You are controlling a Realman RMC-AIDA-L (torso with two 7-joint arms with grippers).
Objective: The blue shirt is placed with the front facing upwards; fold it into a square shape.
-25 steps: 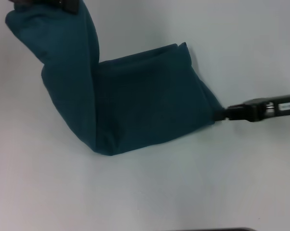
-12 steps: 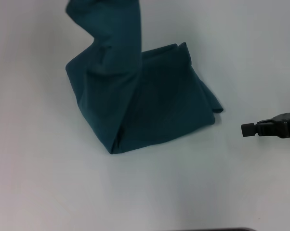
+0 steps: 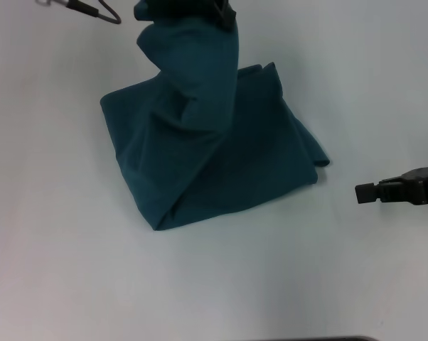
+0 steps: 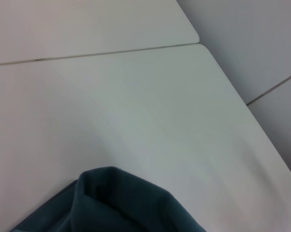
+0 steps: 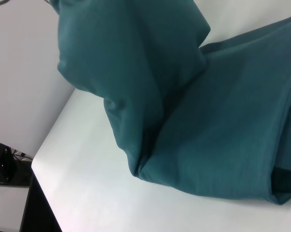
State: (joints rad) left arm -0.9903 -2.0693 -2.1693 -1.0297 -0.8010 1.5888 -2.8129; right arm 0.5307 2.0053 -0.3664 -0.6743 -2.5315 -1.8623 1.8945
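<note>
Blue shirt (image 3: 221, 156) edge pinched aloft by left hand (image 3: 189, 8), right hand (image 3: 362, 191) closed, apart on table (image 3: 271, 284).

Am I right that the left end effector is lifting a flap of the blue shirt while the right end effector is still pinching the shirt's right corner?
Not quite. The left end effector does hold a flap of the blue shirt up, but the head view shows the right end effector clear of the shirt, holding nothing.

Our left tool (image 3: 225, 13) is raised at the far edge, clamped on the blue shirt (image 3: 221, 153). Our right tool (image 3: 362, 190) hangs low off to the right, holding nothing.
</note>
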